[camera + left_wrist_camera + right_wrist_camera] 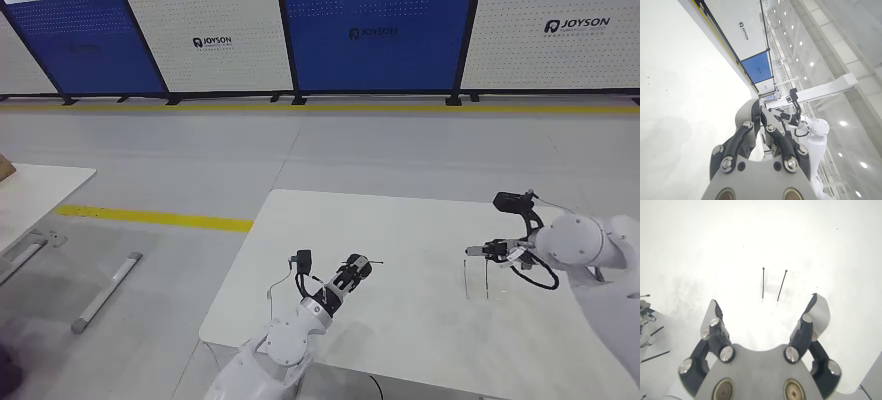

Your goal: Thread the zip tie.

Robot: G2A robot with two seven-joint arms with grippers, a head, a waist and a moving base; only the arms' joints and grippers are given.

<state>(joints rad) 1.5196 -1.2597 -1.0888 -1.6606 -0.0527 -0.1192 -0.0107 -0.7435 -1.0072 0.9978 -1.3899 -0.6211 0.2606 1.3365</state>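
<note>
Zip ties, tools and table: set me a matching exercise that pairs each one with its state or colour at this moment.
Things:
1. left tool
2. right tool
3. zip ties
4. table

States:
A. open, close to the zip ties
B. white
C. black, standing side by side on the table, apart
D. shut

Pairs: 1-D, 2-A, 3-C, 4-B.
</note>
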